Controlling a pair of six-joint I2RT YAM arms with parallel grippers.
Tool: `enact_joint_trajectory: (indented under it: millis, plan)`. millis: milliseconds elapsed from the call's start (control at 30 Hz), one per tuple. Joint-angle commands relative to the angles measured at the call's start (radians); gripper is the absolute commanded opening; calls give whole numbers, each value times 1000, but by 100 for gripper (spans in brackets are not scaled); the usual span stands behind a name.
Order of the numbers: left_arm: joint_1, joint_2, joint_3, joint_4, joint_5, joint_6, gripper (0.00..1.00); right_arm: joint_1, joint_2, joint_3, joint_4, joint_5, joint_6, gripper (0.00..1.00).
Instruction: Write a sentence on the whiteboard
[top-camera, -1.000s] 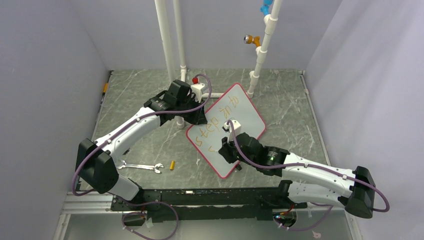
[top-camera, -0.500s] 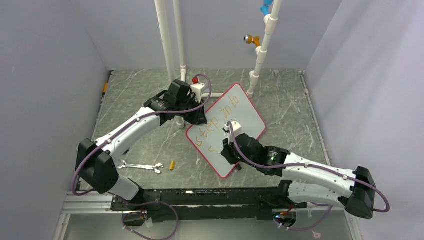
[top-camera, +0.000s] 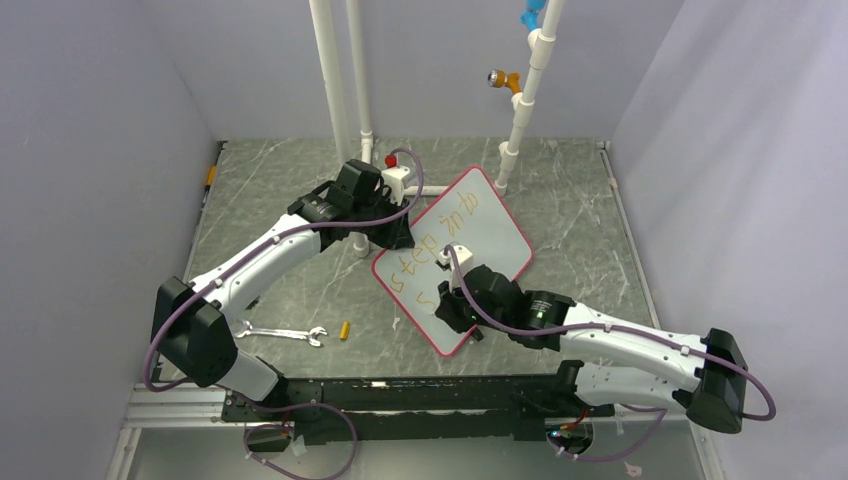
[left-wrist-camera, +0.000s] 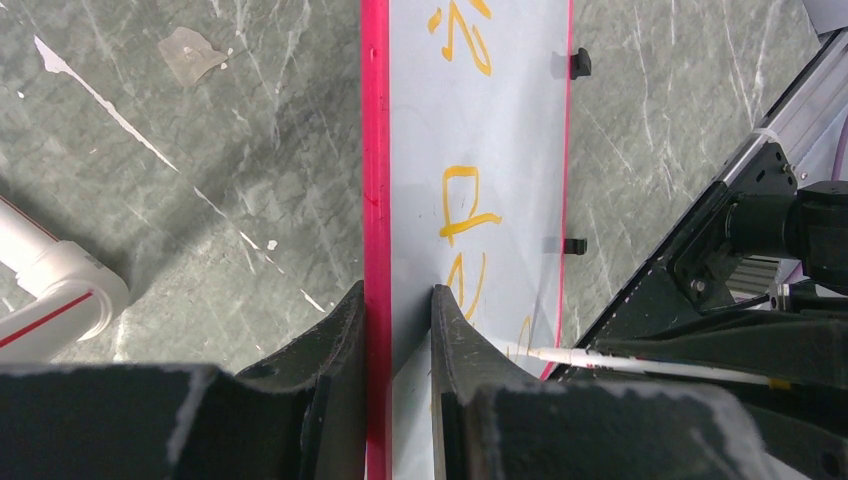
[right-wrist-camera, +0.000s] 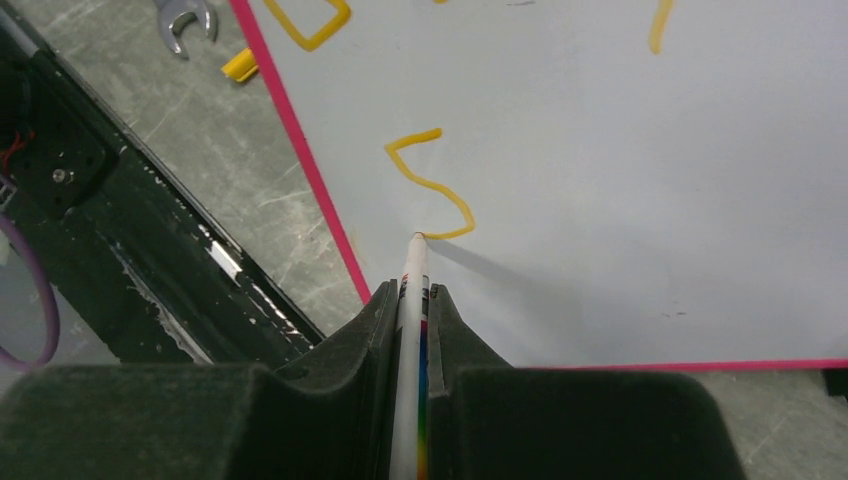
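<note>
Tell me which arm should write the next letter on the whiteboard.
Right. The right gripper is shut on the marker, its tip at the end of the orange S on the whiteboard. The left gripper clamps the board's red rim and carries no pen.

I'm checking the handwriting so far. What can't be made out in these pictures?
- Top view: the right gripper overlaps the sentence's second line.
- Left wrist: frame edge and the left gripper cut off the whiteboard.
- Right wrist: upper letters cropped; fingers hide the marker barrel.
</note>
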Motion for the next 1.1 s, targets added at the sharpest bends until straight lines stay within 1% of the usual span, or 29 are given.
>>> enact_joint_trajectory:
  millis: [0, 233, 467, 633, 833, 1067]
  plan:
    - [-2, -4, 27, 22, -79, 95, 0, 10, 53, 46, 39, -24, -22, 0]
    - [-2, -5, 29, 20, -80, 97, 0, 21, 73, 111, 9, -6, -32, 0]
    - [-3, -7, 29, 20, -82, 97, 0, 23, -25, 113, 20, -4, -17, 0]
    - [-1, -4, 31, 19, -83, 99, 0, 22, -80, 98, 16, 110, 13, 0]
    - [-2, 0, 31, 16, -86, 101, 0, 21, -53, 95, -6, 196, 24, 0]
    - [-2, 4, 32, 14, -89, 102, 0, 21, -12, 96, 13, 212, 16, 0]
